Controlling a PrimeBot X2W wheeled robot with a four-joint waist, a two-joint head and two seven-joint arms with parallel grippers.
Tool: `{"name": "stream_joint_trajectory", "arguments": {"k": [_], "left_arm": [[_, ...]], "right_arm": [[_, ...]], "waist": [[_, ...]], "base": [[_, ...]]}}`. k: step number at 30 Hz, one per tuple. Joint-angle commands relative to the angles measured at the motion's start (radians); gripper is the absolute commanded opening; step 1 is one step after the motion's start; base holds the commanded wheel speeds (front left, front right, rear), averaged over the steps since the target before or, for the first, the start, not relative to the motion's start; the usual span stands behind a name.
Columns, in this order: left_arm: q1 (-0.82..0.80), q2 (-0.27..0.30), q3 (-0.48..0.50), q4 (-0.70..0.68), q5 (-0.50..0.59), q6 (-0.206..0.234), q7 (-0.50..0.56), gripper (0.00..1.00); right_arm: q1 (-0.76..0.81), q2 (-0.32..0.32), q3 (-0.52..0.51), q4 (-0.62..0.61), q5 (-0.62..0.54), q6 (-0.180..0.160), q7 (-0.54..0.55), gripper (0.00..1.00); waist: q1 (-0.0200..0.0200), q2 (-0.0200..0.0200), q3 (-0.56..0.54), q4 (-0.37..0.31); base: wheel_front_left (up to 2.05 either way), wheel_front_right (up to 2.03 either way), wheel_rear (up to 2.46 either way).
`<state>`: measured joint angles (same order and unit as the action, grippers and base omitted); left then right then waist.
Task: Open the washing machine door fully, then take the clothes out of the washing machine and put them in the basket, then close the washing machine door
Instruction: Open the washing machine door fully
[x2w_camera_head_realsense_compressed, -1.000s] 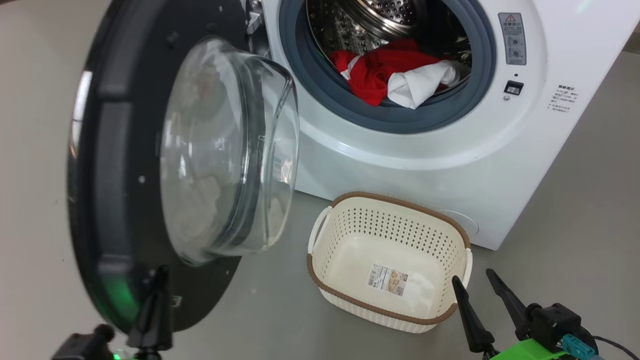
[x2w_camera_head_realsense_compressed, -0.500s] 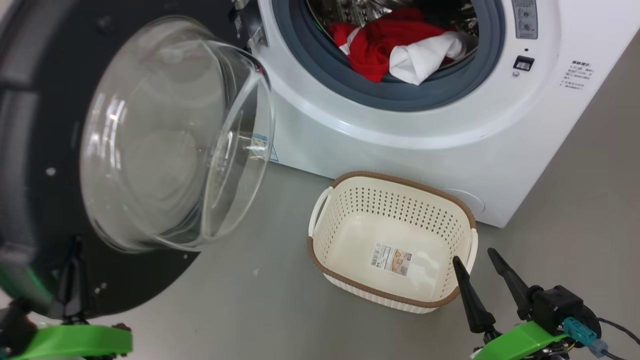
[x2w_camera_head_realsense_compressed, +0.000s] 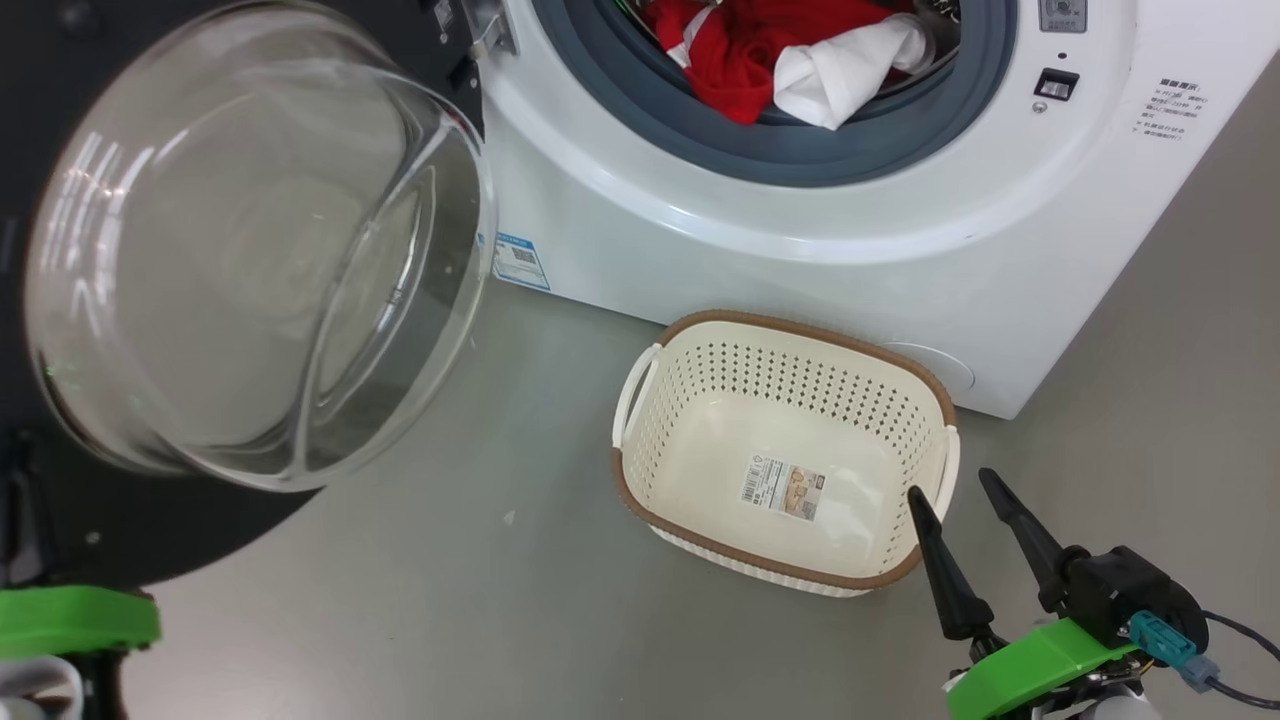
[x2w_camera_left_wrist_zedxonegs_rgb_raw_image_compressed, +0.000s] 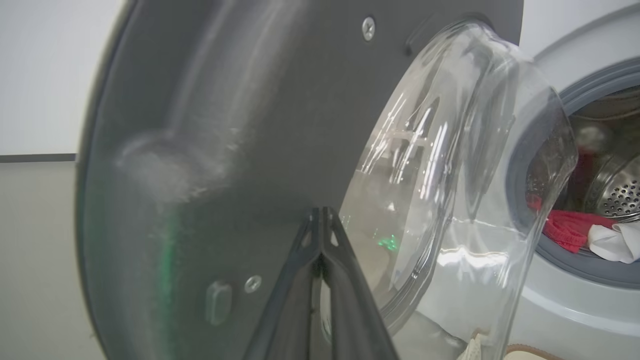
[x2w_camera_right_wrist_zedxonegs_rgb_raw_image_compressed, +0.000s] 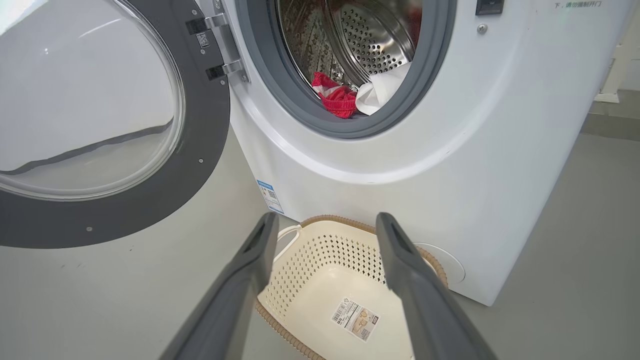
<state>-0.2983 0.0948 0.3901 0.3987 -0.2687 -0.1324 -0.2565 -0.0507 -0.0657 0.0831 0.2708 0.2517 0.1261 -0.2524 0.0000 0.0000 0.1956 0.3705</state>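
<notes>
In the head view we see the door (x2w_camera_head_realsense_compressed: 250, 260) standing open at the left. The clothes (x2w_camera_head_realsense_compressed: 790, 60) lie at the mouth of the machine (x2w_camera_head_realsense_compressed: 750, 240), and the basket (x2w_camera_head_realsense_compressed: 800, 385) sits on the floor (x2w_camera_head_realsense_compressed: 500, 600) before it. Our right gripper (x2w_camera_head_realsense_compressed: 950, 482) hovers open at the basket's near right corner.

In the left wrist view our left gripper (x2w_camera_left_wrist_zedxonegs_rgb_raw_image_compressed: 320, 212) is closed, its tips by the door's dark inner face.

In the right wrist view the spread fingers frame the basket.

clothes (x2w_camera_head_realsense_compressed: 790, 60) in washing machine (x2w_camera_head_realsense_compressed: 800, 250) | basket (x2w_camera_head_realsense_compressed: 790, 325) before it (on floor (x2w_camera_head_realsense_compressed: 450, 600)) | door (x2w_camera_head_realsense_compressed: 250, 250) at left
</notes>
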Motion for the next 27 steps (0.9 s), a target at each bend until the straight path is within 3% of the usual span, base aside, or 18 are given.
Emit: {"name": "stream_joint_trajectory", "arguments": {"k": [1,14,27], "left_arm": [[-0.047,0.07,0.063,-0.002,0.008,0.003,-0.005,0.0],[-0.193,0.18,0.111,0.148,0.029,0.002,-0.005,0.0],[-0.268,0.233,0.149,0.253,0.046,0.002,-0.005,0.0]], "right_arm": [[-0.037,-0.008,0.022,-0.025,-0.011,0.005,-0.009,1.0],[-0.059,-0.013,0.018,-0.031,-0.026,0.005,-0.009,1.0],[-0.078,-0.016,0.019,-0.032,-0.037,0.005,-0.009,1.0]], "waist": [[0.0,0.0,0.008,-0.003],[0.0,0.0,0.062,-0.019],[0.0,0.0,0.093,-0.038]], "base": [[0.0,0.0,0.0],[0.0,0.0,0.0],[0.0,0.0,0.0]]}}
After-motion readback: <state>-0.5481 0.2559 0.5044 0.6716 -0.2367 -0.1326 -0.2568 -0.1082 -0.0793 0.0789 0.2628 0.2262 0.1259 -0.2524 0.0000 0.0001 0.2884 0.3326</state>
